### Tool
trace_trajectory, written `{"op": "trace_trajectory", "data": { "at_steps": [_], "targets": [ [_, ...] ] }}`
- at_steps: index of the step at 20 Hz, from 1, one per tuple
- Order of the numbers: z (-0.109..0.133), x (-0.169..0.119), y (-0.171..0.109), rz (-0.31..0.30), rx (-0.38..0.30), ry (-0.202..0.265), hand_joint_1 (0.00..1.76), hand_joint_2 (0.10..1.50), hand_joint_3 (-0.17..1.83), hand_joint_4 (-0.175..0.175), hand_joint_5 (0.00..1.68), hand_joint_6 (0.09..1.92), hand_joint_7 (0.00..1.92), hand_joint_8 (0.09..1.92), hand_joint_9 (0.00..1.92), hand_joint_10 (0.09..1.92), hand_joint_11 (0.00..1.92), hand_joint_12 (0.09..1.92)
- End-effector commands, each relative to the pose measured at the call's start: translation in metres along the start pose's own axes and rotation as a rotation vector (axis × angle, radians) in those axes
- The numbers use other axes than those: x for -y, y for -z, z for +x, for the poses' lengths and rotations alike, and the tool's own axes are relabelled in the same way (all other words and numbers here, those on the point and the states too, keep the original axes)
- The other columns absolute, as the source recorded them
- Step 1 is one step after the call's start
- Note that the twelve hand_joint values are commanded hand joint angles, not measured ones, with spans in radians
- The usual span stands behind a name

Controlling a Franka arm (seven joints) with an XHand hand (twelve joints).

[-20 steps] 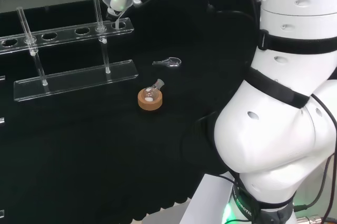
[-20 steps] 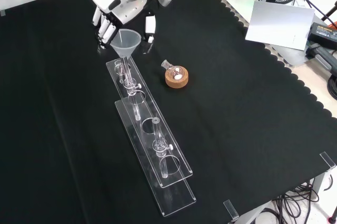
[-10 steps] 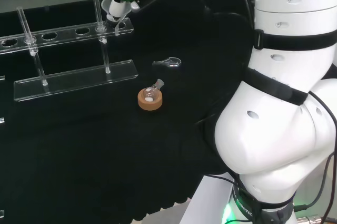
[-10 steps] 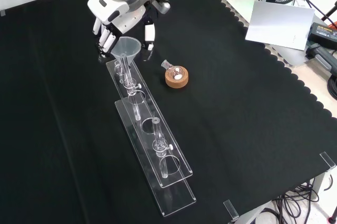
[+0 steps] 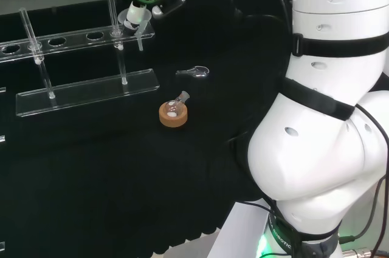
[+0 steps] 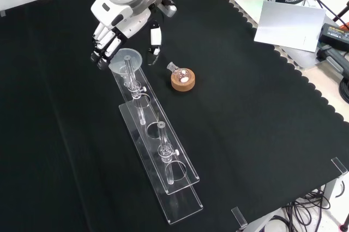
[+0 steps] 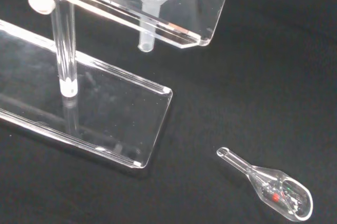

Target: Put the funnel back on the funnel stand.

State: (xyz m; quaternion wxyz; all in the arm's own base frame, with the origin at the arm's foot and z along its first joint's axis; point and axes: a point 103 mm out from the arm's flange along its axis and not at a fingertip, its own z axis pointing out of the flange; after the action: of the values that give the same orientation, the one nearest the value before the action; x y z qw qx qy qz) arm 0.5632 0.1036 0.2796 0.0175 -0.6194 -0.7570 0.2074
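Now, hand point(image 6: 121, 20): I see its fingers relaxed, spread just behind the funnel, gripping nothing
Funnel point(image 6: 126, 59): seated in the end hole of the clear funnel stand point(image 6: 158, 150), stem hanging below the shelf

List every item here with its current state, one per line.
funnel: upright, seated in the stand's end hole, stem through the shelf.
funnel stand: upright on the cloth.
hand: open, fingers beside the funnel rim.
flask: tilted on its cork ring.
small glass scoop: lying flat on the cloth.
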Motion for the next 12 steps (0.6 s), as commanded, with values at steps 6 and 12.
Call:
{"op": "trace_trajectory", "data": {
  "at_steps": [6,12],
  "targets": [
    [-0.008,0.053,0.018,-0.160,-0.084,-0.016,0.56,0.65,0.24,-0.009,0.15,0.09,0.00,0.42,0.11,0.83,0.31,1.51],
    [-0.015,0.099,0.029,-0.206,-0.141,-0.064,0.61,0.69,0.22,-0.010,0.18,0.09,0.01,0.57,0.17,0.79,0.32,1.50]
  ]
}}
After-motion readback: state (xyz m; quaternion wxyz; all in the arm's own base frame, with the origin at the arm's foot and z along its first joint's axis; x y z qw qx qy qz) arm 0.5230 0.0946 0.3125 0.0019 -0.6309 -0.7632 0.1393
